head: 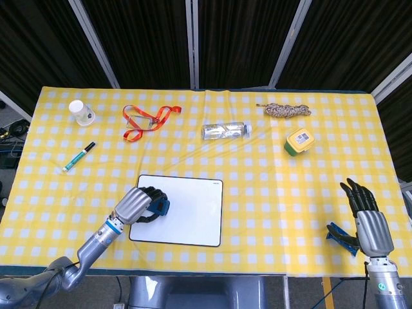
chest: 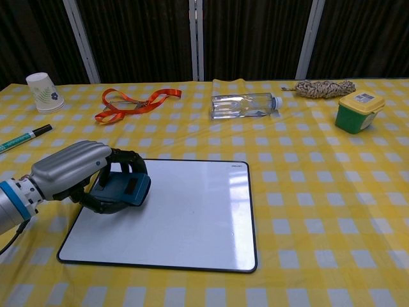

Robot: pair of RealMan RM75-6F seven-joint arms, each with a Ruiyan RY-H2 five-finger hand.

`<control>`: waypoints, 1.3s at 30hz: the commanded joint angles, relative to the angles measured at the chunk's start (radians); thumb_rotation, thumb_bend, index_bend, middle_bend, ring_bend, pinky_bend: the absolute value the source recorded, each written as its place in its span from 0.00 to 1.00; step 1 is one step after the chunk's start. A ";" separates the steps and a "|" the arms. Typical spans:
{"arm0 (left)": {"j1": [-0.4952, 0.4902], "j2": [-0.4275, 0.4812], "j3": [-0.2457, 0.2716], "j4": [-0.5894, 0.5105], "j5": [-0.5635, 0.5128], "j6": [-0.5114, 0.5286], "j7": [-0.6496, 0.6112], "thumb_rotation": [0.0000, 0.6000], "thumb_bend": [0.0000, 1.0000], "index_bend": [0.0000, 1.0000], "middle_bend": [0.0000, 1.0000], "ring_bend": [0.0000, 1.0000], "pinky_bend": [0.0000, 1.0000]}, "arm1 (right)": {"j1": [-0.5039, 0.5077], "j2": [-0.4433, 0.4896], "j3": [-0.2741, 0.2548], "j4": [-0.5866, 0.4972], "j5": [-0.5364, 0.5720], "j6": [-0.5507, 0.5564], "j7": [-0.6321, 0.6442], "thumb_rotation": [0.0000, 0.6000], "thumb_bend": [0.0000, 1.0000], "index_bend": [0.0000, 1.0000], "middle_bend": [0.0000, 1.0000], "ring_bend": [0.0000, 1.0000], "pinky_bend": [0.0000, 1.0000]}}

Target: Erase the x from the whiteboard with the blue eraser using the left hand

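The left hand (chest: 70, 171) grasps the blue eraser (chest: 121, 189), its dark fingers (chest: 128, 160) curled over the top of it. The eraser sits on the whiteboard (chest: 192, 217) at the left part of the board, toward its far edge. The white surface of the board shows no mark that can be made out in either view. From the head view the same hand (head: 134, 205) lies over the board's left edge, with the eraser (head: 161, 206) showing just past the fingers, and the forearm runs back toward the near left corner of the table.

The right hand (head: 368, 214) shows only in the head view, at the near right edge of the yellow checked tablecloth (head: 257, 187). It holds nothing, and its fingers are straight and slightly apart, pointing away from the robot. A small blue clip (head: 341, 237) lies just beside it on the left.

Farther out, a marker pen (chest: 24, 138) lies at the left edge, well apart from the board. Beyond the board lie an orange lanyard (chest: 131, 103) and a clear plastic bottle (chest: 246, 105) on its side. A paper cup (chest: 43, 91) stands at the far left. At the far right are a green box with a yellow lid (chest: 359, 110) and a coiled rope (chest: 319, 87).
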 commanded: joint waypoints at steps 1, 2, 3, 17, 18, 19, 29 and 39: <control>-0.010 -0.015 -0.016 0.014 -0.006 0.004 -0.018 1.00 0.57 0.80 0.60 0.57 0.54 | 0.000 0.000 0.000 0.000 -0.001 0.002 -0.001 1.00 0.07 0.01 0.00 0.00 0.00; -0.015 -0.023 -0.019 0.018 -0.005 0.000 -0.020 1.00 0.57 0.80 0.60 0.57 0.54 | 0.000 0.000 0.001 -0.001 0.000 0.003 0.000 1.00 0.07 0.01 0.00 0.00 0.00; -0.019 -0.029 -0.020 0.023 -0.005 -0.002 -0.019 1.00 0.57 0.80 0.60 0.57 0.54 | -0.001 0.001 0.001 -0.001 0.000 0.002 0.002 1.00 0.07 0.01 0.00 0.00 0.00; -0.069 -0.112 -0.017 -0.020 0.040 0.006 0.015 1.00 0.57 0.80 0.60 0.57 0.54 | -0.003 0.012 0.005 -0.004 0.000 0.010 0.020 1.00 0.07 0.01 0.00 0.00 0.00; -0.072 -0.112 -0.018 -0.025 0.043 0.011 0.019 1.00 0.57 0.80 0.60 0.57 0.54 | -0.003 0.012 0.005 -0.005 -0.001 0.011 0.020 1.00 0.07 0.01 0.00 0.00 0.00; -0.072 -0.111 -0.018 -0.029 0.042 0.012 0.020 1.00 0.57 0.80 0.60 0.57 0.54 | -0.003 0.012 0.005 -0.005 -0.002 0.012 0.020 1.00 0.07 0.01 0.00 0.00 0.00; -0.048 -0.078 -0.022 0.007 0.010 0.008 0.007 1.00 0.57 0.80 0.60 0.57 0.54 | -0.004 0.010 0.000 -0.006 -0.007 0.012 0.012 1.00 0.07 0.01 0.00 0.00 0.00; -0.028 0.063 -0.087 0.045 -0.060 0.037 -0.033 1.00 0.57 0.78 0.59 0.56 0.52 | -0.003 0.005 -0.004 -0.008 -0.010 0.010 0.000 1.00 0.07 0.01 0.00 0.00 0.00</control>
